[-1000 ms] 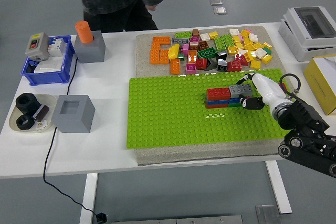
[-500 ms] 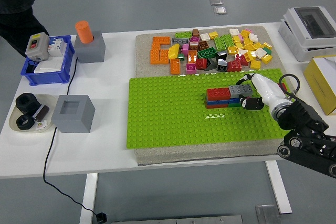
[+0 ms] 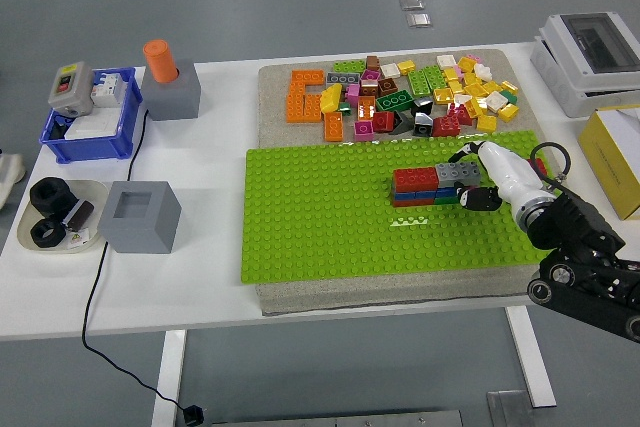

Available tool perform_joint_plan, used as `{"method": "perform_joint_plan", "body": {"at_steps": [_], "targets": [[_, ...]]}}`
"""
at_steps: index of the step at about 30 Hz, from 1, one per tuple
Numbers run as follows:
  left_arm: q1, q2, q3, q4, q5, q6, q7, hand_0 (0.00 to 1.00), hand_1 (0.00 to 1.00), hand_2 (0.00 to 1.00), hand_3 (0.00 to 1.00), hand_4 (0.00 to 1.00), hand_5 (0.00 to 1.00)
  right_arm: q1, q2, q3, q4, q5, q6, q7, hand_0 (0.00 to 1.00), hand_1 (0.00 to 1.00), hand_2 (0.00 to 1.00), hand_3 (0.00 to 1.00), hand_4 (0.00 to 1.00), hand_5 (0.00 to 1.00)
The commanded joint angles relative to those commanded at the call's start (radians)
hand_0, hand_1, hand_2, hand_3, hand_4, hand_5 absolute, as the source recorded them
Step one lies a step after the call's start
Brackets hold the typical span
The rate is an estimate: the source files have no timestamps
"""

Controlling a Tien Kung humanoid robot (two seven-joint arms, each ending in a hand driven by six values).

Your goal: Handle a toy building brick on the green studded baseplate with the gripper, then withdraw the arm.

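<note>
The green studded baseplate [image 3: 320, 217] lies on a beige mat in the middle of the table. On its right part stands a small stack: red bricks [image 3: 414, 179] over blue and green ones, with a grey brick [image 3: 455, 174] on top at the right end. My right hand [image 3: 480, 179], white with black fingertips, comes in from the lower right. Its fingers are curled around the right end of the grey brick, one on the far side and the thumb on the near side. My left arm is out of view.
A pile of loose bricks [image 3: 410, 97] and orange plates [image 3: 305, 95] lies behind the baseplate. At the left are a blue bin [image 3: 90, 117], a grey block with an orange cylinder [image 3: 170, 82], a grey cube [image 3: 140, 215] and a tray of black parts [image 3: 55, 217]. White [image 3: 595, 57] and yellow [image 3: 615, 157] boxes stand at the right.
The person at the far side has walked off to the left and out of view. My right hand has stayed at the grey brick, almost still.
</note>
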Motion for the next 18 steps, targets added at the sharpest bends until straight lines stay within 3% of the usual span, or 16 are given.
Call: {"method": "perform_joint_plan", "body": {"at_steps": [18], "targets": [[-0.001,-0.001,0.004,0.0,-0.006,0.0,-0.003,0.831,0.875,0.818,0.704,0.876,0.595,-0.003,0.006,0.005,0.0,-0.007,-0.003,-0.004,0.998,0.922,0.912,0.417,0.534,0.002]]}}
